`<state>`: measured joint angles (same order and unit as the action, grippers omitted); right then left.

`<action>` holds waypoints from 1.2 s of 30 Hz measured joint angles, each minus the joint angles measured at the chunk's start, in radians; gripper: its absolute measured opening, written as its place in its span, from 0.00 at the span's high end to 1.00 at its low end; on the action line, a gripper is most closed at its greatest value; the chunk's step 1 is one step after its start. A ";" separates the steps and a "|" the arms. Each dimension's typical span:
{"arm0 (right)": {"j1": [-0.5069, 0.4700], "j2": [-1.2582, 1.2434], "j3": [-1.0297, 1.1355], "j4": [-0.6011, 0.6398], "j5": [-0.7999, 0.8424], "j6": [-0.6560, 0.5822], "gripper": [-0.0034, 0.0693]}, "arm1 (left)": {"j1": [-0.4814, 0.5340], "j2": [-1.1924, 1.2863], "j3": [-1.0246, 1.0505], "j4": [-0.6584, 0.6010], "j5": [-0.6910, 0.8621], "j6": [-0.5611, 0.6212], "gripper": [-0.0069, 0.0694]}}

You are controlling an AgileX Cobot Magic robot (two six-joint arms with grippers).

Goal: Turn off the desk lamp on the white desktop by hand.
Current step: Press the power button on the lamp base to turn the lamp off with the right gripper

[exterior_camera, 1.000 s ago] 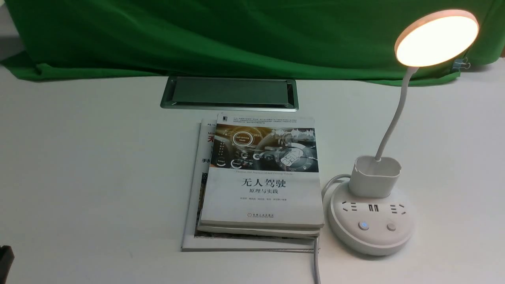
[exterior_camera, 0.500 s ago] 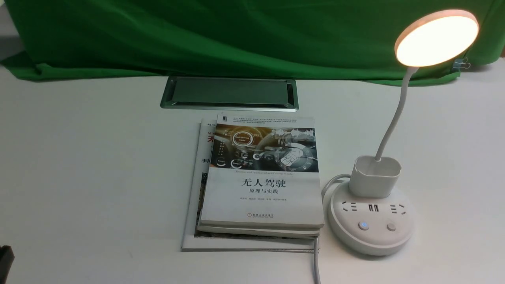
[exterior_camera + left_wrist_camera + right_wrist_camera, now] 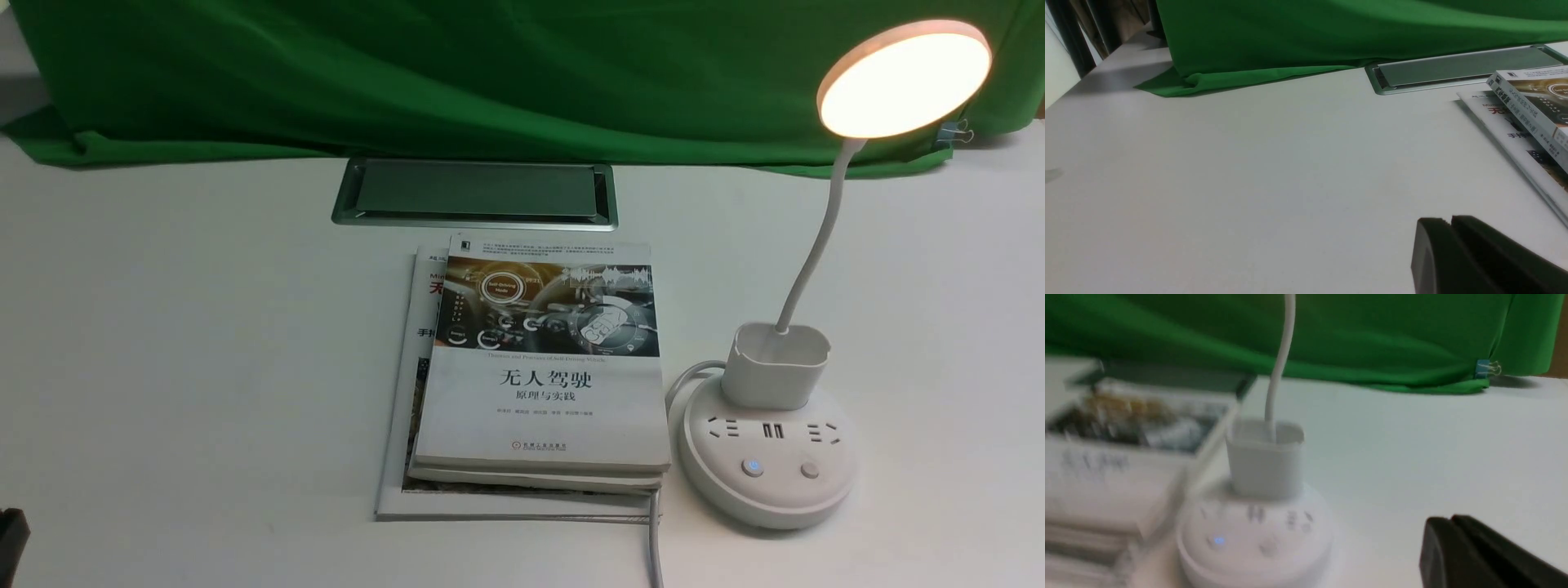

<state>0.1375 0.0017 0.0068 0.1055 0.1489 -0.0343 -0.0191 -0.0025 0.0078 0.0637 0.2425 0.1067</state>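
The desk lamp [image 3: 767,457] stands at the right of the white desktop [image 3: 204,343]. Its disc head [image 3: 902,77] glows warm, and a blue light shows on the left of its two base buttons [image 3: 752,467]. In the right wrist view the lamp base [image 3: 1253,535] is blurred and close, with my right gripper [image 3: 1449,522] shut and empty beside it, not touching. My left gripper [image 3: 1449,222] is shut and empty above bare desktop, far from the lamp. Only a dark sliver of the left arm [image 3: 12,535] shows in the front view. The right arm is outside the front view.
A stack of books [image 3: 539,376] lies just left of the lamp base. The lamp's white cord [image 3: 653,539] runs off the near edge. A grey metal cable hatch [image 3: 475,192] sits behind the books, and green cloth [image 3: 490,73] hangs along the back.
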 joint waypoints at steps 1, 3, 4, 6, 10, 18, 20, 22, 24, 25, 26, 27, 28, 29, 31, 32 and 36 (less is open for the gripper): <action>0.000 0.000 0.000 0.000 0.000 0.000 0.90 | 0.000 0.000 0.000 0.000 0.000 0.000 0.88; 0.000 0.000 0.000 0.038 -0.104 0.154 0.90 | 0.000 0.000 0.000 0.000 0.000 0.000 0.88; 0.000 0.000 0.000 0.044 -0.141 0.215 0.90 | 0.000 0.000 0.000 0.000 0.000 0.000 0.88; 0.000 0.000 0.000 0.049 -0.177 0.285 0.90 | 0.000 0.000 0.000 0.000 0.000 0.000 0.88; 0.000 0.000 0.000 0.055 -0.242 0.402 0.90 | 0.000 0.000 0.000 0.000 0.000 0.002 0.88; 0.025 0.152 -0.230 0.062 0.126 0.343 0.89 | 0.000 0.000 0.000 0.000 0.000 0.002 0.88; 0.037 0.224 -0.298 0.062 0.226 0.300 0.89 | 0.000 0.000 0.000 0.000 0.000 0.002 0.88; 0.051 0.404 -0.486 0.062 0.458 0.182 0.89 | 0.000 0.000 0.000 0.000 0.000 0.002 0.88; 0.056 0.556 -0.602 0.061 0.627 0.109 0.89 | 0.000 0.000 0.000 0.000 0.000 0.002 0.88; 0.056 0.617 -0.640 0.060 0.682 0.086 0.89 | 0.000 0.000 0.000 0.000 0.000 0.002 0.88; 0.056 0.647 -0.657 0.059 0.705 0.076 0.89 | 0.000 0.000 0.000 0.000 0.000 0.002 0.88; 0.056 0.759 -0.715 0.056 0.772 0.046 0.89 | 0.000 0.000 0.000 0.000 0.000 0.002 0.88; 0.056 0.785 -0.727 0.056 0.783 0.041 0.89 | 0.000 0.000 0.000 0.000 0.000 0.002 0.88; 0.056 0.896 -0.770 0.054 0.813 0.034 0.89 | 0.000 0.000 0.000 0.000 0.000 0.002 0.88; 0.056 0.955 -0.793 0.054 0.823 0.026 0.89 | 0.000 0.000 0.000 0.000 0.000 0.002 0.88; 0.068 1.045 -0.828 0.054 0.828 0.022 0.89 | 0.000 0.000 0.000 0.000 0.000 0.002 0.88; 0.152 1.227 -0.877 0.038 0.774 0.034 0.89 | 0.000 0.000 0.000 0.000 0.000 0.002 0.88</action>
<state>0.2890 1.2283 -0.8707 0.1436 0.9229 0.0000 -0.0191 -0.0025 0.0078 0.0637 0.2425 0.1083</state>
